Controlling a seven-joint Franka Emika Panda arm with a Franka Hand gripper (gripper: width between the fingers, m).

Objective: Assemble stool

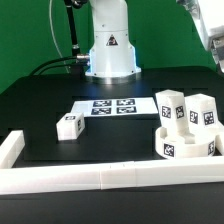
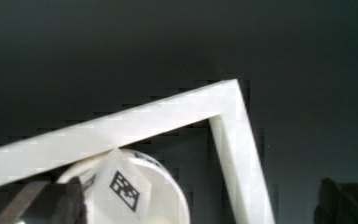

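**Markings.** I find no legible writing. The robot base bears a warning triangle. The marker board lies flat on the black table and shows several square black-and-white tags. Tags of the same kind sit on every stool part.

**Task parts.** The seat rests on the table toward the exterior view's right, near the border rail, with tags on its rim. Two legs stand upright on it, the first upright leg and the second upright leg, close together. The loose leg lies on the table just beside the marker board, on the exterior view's left, well apart from the seat.

**Edges and room.** The border rail runs along the near side and turns a corner at the exterior view's left. Bare table lies open between the loose leg and the seat, and between the marker board and the rail. The wrist view shows a rail corner with a round, tagged white part inside it. That part is probably the seat, though the picture is blurred.

**Pose.** My arm hangs high at the exterior view's upper right, above the seat and apart from it, partly out of frame. My gripper looks down on the table. My fingers are spread wide, released, with nothing held.
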